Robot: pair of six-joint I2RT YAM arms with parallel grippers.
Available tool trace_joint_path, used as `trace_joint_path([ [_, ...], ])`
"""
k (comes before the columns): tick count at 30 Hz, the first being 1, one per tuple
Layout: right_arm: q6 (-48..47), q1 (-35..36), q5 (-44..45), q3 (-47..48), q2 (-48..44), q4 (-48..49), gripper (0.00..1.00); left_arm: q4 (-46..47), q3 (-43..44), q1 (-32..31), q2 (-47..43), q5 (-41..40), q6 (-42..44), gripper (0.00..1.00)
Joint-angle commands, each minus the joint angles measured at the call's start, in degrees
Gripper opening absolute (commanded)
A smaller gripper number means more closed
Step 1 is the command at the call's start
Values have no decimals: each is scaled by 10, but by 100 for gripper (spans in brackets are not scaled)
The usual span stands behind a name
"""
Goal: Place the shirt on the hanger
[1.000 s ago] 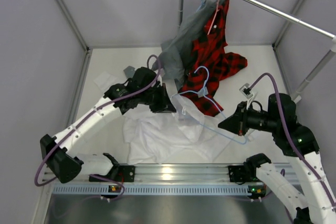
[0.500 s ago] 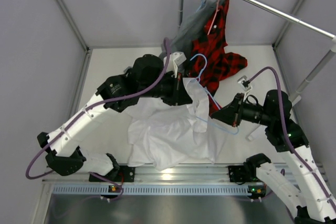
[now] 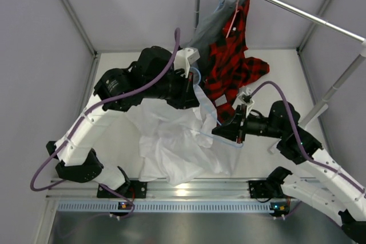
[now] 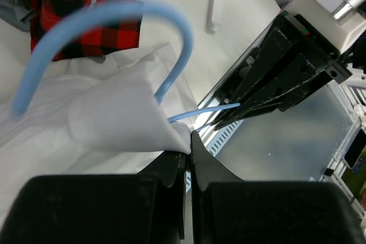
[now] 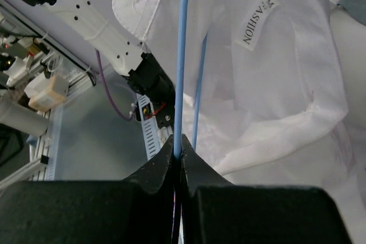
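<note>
The shirt (image 3: 177, 147) hangs bunched over the hanger (image 4: 143, 10), whose hook pokes out of the cloth. I'd judge it partly threaded, shoulders not yet seated. The left gripper (image 4: 187, 144) pinches fabric just below that hook. The right gripper (image 5: 178, 155) clamps the hanger's wire. Beside the wire a label (image 5: 257, 21) reads "FASHION".

The shirt (image 3: 171, 147) is thin white cloth, matt and heavily creased, with a woven label (image 5: 260, 24). The hanger (image 5: 182, 55) looks like smooth light-blue plastic with a faint sheen. The plaid shirt (image 3: 234, 61) and grey garment (image 3: 209, 30) are soft matt cloth. The rail (image 3: 286, 7) is shiny metal. The bench (image 3: 286, 70) is smooth matt white. The left end effector (image 4: 189, 141) and right end effector (image 5: 178, 155) look like matt black plastic.
</note>
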Motion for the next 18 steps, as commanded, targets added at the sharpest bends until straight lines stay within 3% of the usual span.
trace_joint_path([
  [1,-77,68,82,62,57,37,0,-6,50,-2,-3,52,24,0],
  [13,-59,95,208,13,53,228,0,-58,83,-2,-10,78,94,0],
  [14,-54,100,215,4,51,269,0,-61,96,-2,-6,80,98,8],
  [15,-52,107,219,-12,49,287,0,-58,106,-2,-3,82,103,23],
  [17,-46,108,225,-27,45,323,0,-54,126,-2,5,92,116,72],
  [18,-45,108,228,-31,45,333,0,-52,157,-2,14,91,117,78],
])
